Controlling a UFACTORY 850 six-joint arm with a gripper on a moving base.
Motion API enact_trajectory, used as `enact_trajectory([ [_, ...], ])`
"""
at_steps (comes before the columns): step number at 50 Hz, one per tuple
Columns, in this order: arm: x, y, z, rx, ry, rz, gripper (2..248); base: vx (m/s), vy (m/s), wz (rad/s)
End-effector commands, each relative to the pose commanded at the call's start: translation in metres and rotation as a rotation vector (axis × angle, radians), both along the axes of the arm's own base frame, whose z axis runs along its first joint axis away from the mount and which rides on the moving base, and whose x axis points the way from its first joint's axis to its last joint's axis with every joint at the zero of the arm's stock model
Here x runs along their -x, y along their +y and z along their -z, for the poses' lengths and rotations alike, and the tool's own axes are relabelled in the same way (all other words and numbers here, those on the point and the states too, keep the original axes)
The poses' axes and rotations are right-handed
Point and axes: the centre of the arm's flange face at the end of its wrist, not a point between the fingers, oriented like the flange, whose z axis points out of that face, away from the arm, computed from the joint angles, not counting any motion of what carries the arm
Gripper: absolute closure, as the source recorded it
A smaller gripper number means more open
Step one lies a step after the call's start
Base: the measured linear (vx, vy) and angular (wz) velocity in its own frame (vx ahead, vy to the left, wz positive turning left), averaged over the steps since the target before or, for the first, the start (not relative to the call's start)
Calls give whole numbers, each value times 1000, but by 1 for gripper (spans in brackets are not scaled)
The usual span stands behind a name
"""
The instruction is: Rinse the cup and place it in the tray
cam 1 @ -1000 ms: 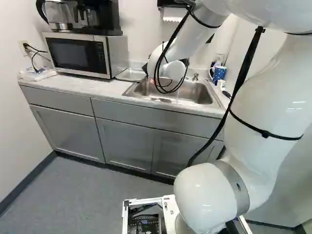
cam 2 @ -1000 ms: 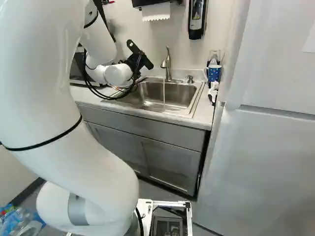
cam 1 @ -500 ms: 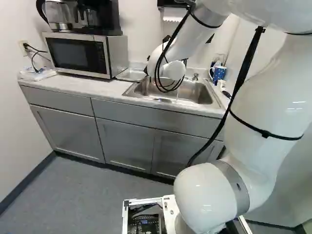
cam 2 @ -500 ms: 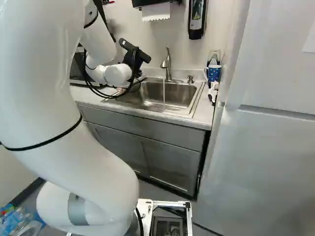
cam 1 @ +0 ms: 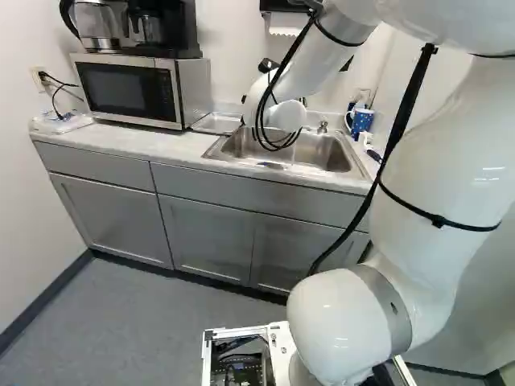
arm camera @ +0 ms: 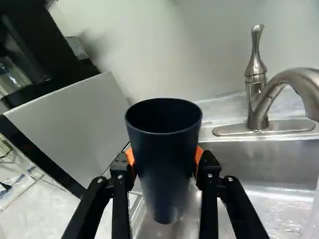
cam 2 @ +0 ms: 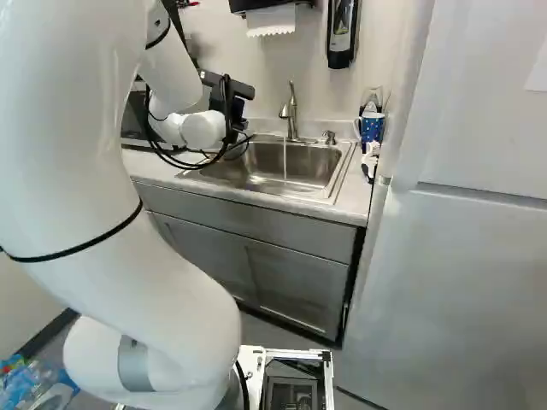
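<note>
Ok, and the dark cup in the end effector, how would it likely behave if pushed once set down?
The cup is probably fairly stiff: its rim looks round despite the grip of the end effector. It may tip when nudged, being tall and seemingly narrower at the base. Its smooth side could be slippery if wet.

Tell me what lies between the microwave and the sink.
A shallow metal tray lies there on the counter, beside the microwave and near the sink. The left base view shows this.
</note>
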Motion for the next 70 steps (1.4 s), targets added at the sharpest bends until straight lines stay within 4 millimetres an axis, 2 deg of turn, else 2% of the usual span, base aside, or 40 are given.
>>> enact_trajectory([
  [32,0,0,0,333,-40,-43,125,0,0,0],
  [44,-1,1,0,334,-41,-45,125,0,0,0],
  [70,-39,31,-2,327,-96,-82,125,0,0,0],
])
